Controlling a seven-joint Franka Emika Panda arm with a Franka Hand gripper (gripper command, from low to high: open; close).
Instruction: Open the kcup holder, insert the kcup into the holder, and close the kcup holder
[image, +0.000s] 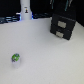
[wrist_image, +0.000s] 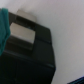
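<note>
my jaws stand open; the wrist view shows only a blurred teal shape at one edge, perhaps a finger, and the exterior view shows two teal-tipped fingers, well apart, above the box; the kcup holder (image: 63, 25) sits far on the exterior view's right, its two grey panels looking shut, and fills the wrist view (wrist_image: 30, 52); the kcup (image: 16, 58) lies near on the left, well apart, on the white table (image: 47, 62); i judge the opening step is in hand; next i need to catch a front panel and pull it out.
</note>
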